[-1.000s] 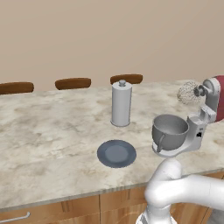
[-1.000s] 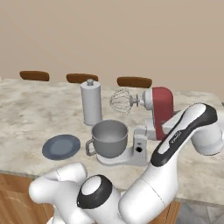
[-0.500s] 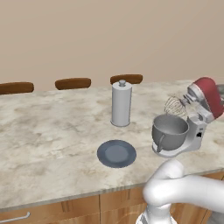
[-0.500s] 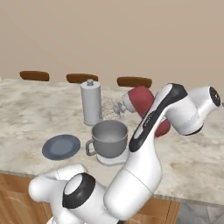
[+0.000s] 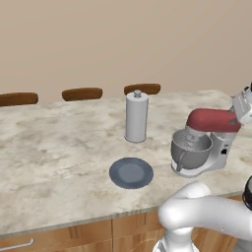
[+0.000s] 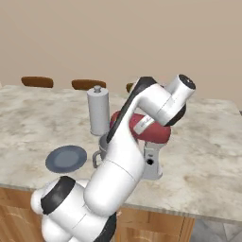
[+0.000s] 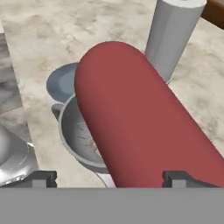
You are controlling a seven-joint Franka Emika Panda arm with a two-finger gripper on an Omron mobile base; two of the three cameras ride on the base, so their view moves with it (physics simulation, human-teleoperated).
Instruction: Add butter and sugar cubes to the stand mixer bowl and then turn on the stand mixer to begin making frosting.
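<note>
Now the stand mixer (image 5: 209,142) sits on the marble surface (image 5: 59,147) with its dark red head down over the stand mixer bowl (image 5: 190,151), whisk inside the bowl. From the hand camera, the claw (image 7: 109,177) hangs just above the head, its 2 fingertips (image 7: 43,177) spread wide on either side of it, gripping nothing. Left of the mixer lies a round blue-grey plate (image 5: 131,173), and behind that stands a tall grey canister (image 5: 136,117). 3 brown chair backs (image 5: 81,93) line the far edge.
</note>
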